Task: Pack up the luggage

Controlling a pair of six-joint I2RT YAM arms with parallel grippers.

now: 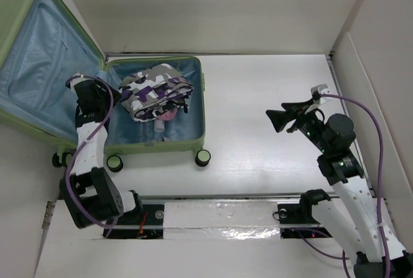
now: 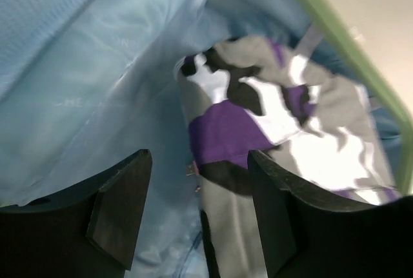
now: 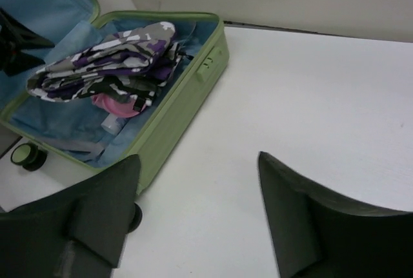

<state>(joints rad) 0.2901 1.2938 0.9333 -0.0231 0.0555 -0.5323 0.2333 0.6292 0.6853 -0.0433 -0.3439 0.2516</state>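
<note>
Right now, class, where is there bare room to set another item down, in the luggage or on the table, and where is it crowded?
Free: the white table between the luggage's right wall and the right arm's fingers; a lining strip in the base's near-right corner. Crowded: mid-base, where the camouflage garment lies over a pink item, left fingers alongside.

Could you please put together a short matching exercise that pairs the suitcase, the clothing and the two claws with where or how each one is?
1. luggage
2. camouflage garment
3. left claw
4. right claw

A. folded, lying inside the luggage
B. open, over the bare table
C. light green, lid swung open
D. open, facing the garment inside the luggage

Pairs: 1-C, 2-A, 3-D, 4-B.
</note>
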